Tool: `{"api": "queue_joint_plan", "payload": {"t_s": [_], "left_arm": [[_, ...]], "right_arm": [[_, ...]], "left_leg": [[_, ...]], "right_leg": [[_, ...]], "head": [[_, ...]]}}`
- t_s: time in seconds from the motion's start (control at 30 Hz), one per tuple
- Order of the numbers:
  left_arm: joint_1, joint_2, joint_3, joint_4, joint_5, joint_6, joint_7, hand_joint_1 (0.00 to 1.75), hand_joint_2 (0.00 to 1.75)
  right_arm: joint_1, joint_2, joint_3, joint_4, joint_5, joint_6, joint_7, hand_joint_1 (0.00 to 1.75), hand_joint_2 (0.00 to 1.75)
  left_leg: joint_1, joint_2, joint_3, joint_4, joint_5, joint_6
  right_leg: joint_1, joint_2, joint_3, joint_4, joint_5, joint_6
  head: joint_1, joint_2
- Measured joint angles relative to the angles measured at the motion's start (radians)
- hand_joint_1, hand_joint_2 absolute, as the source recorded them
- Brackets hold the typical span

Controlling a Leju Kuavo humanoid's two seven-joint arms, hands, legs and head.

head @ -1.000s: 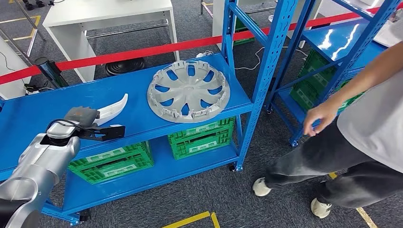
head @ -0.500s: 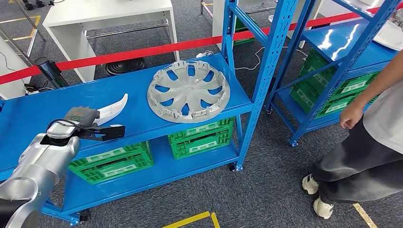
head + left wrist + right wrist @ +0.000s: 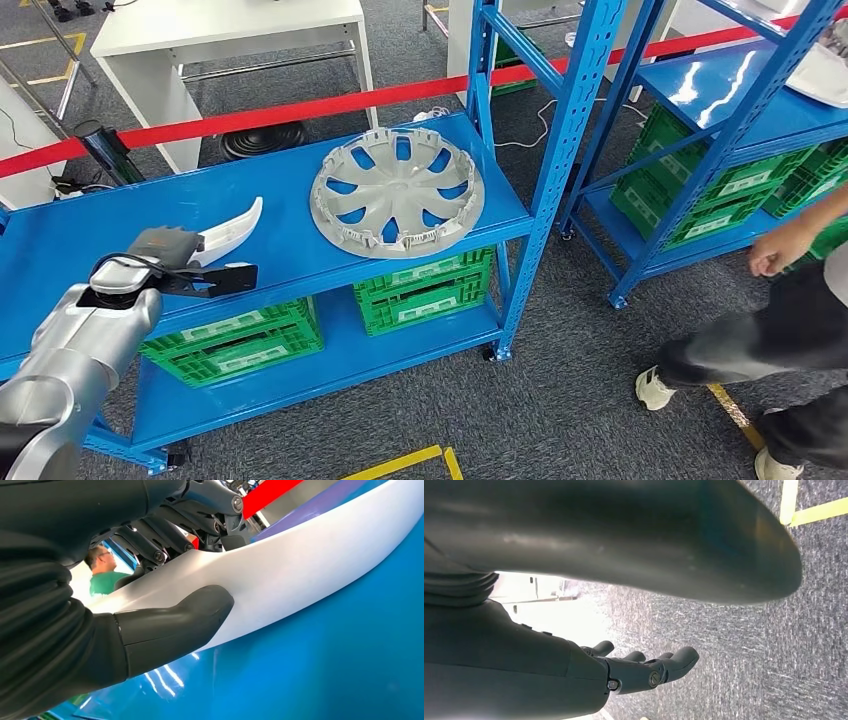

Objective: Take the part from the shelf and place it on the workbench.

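Blue shelf (image 3: pixel 300 240) in front of me, green crates (image 3: pixel 235 340) on its lower level with white labels, text too small to read. Silver hubcap (image 3: pixel 397 197) lies flat on the top level. White curved part (image 3: pixel 228 228) sits on the same level, well left of the hubcap. My left hand (image 3: pixel 175 262) grips that part, thumb (image 3: pixel 170 625) pressed on its white face. My right hand (image 3: pixel 644 670) hangs over grey carpet, fingers loose, holding nothing. Person (image 3: pixel 790 300) at right.
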Motion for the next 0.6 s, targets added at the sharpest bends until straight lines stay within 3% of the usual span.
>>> {"api": "queue_joint_plan", "payload": {"t_s": [0.4,0.6], "left_arm": [[0.007,-0.016,0.04,-0.002,0.042,0.049,-0.029,1.75,1.75],[-0.008,-0.022,0.073,-0.027,0.081,0.179,-0.061,1.75,1.75]], "right_arm": [[-0.001,0.01,-0.017,0.0,-0.011,-0.002,0.0,0.0,0.0],[0.0,0.012,-0.029,0.0,-0.027,-0.006,0.0,0.0,0.0]], "left_leg": [[0.0,0.0,0.0,0.0,0.0,0.001],[0.0,-0.001,-0.001,0.0,0.001,0.001]], "right_leg": [[0.0,0.0,0.0,0.0,0.0,0.0],[0.0,-0.001,0.0,0.0,0.0,0.001]], "head": [[0.0,0.0],[0.0,0.0]]}}
